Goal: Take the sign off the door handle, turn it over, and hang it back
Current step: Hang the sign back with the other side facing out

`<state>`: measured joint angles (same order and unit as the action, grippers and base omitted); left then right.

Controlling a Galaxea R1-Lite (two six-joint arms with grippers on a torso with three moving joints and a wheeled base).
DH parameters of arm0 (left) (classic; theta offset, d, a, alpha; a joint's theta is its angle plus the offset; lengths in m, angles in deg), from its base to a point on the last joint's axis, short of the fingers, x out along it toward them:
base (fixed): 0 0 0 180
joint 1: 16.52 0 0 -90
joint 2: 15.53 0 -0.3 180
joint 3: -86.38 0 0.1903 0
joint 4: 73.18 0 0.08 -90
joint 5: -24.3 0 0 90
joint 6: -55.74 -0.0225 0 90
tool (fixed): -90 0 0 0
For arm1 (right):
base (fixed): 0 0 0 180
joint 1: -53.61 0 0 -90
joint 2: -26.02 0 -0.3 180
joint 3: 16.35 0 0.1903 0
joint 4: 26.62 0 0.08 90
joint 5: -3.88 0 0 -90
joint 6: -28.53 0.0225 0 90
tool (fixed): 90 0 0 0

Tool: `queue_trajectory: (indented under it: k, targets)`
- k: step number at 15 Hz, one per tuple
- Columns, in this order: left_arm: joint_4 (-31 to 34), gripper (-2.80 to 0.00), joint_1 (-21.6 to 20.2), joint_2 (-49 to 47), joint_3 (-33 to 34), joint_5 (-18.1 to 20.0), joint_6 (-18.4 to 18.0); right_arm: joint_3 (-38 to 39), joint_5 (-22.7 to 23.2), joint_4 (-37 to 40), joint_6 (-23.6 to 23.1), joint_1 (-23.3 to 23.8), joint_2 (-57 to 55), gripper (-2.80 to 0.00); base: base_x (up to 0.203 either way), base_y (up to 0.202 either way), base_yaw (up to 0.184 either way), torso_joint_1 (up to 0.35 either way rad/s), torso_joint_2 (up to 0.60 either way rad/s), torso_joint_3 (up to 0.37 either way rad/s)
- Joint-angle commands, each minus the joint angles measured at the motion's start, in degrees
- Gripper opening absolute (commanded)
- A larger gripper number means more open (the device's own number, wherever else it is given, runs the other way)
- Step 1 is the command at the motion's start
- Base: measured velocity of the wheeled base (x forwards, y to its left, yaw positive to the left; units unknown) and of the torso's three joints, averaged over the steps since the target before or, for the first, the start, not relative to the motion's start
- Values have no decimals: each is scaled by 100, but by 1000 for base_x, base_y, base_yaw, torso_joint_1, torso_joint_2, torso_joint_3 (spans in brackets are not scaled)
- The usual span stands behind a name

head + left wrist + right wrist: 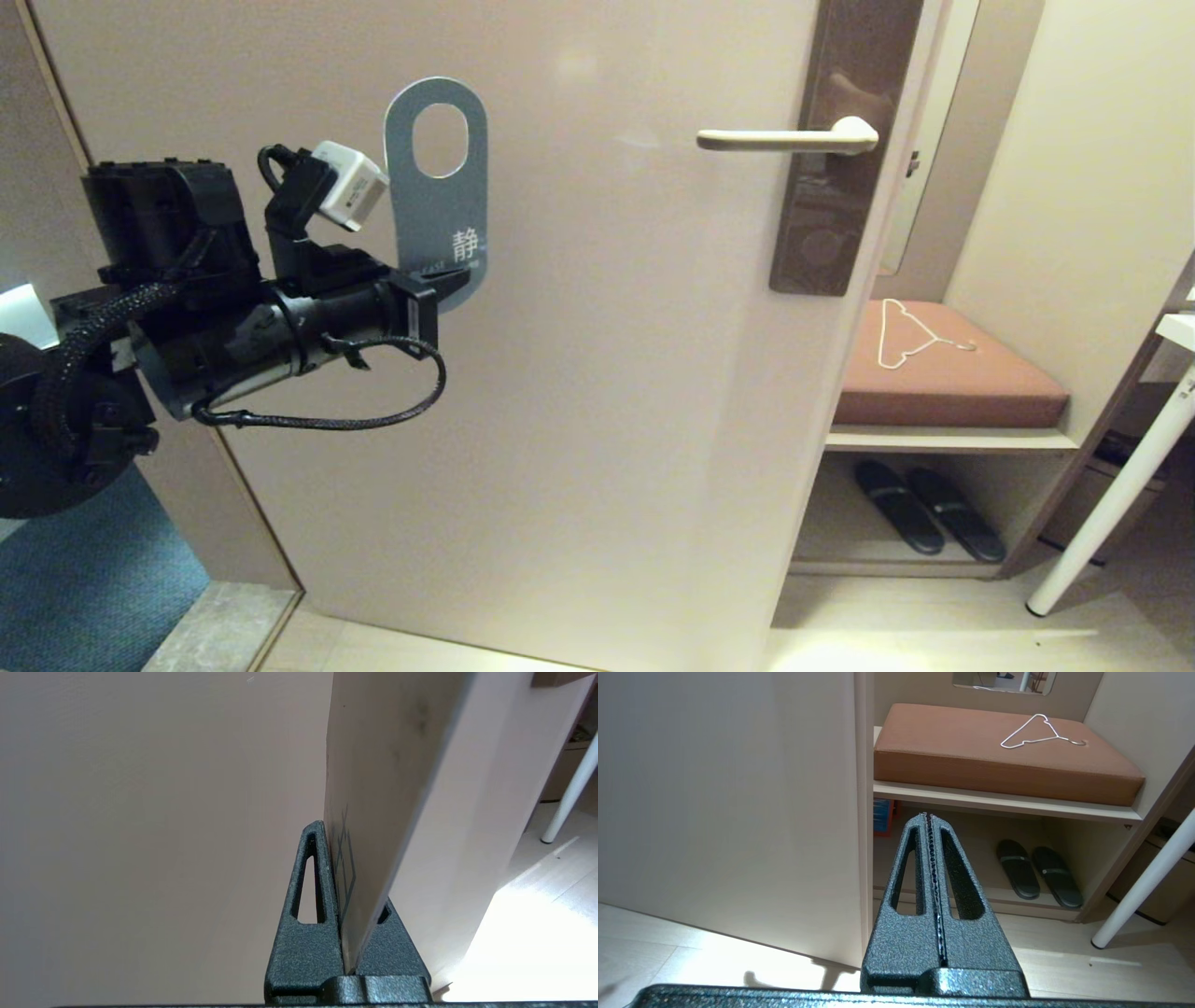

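My left gripper (446,278) is shut on the bottom end of the sign (437,201), holding it upright in front of the door, well left of the door handle (786,139). The sign's blue-grey face points toward me, oval hole at the top. The left wrist view has the sign (373,788) edge-on, pinched between the two black fingers (310,914), with its pale face showing. The handle is bare and sticks out horizontally from a brown plate. My right gripper (930,821) is shut and empty, held low and facing the shelf beside the door; it is out of the head view.
The beige door (579,401) fills the middle. Right of it stands a shelf with a brown cushion (943,373), a thin white wire hanger (910,338) on it, and black slippers (924,509) below. A white table leg (1111,495) slants at far right.
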<state>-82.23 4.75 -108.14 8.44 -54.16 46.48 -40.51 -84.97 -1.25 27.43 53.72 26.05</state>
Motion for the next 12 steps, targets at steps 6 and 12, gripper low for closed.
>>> queue_trajectory:
  k: [6, 12]
  targets:
    - [19, -280, 333, -643, -675, -25, -12, 0, 0, 2, -4, -2, -2, -280, 0, 0, 0, 0, 0, 0]
    - [169, -280, 474, -1111, -1345, -16, -15, 0, 0, 2, -4, 3, -2, -280, 0, 0, 0, 0, 0, 0]
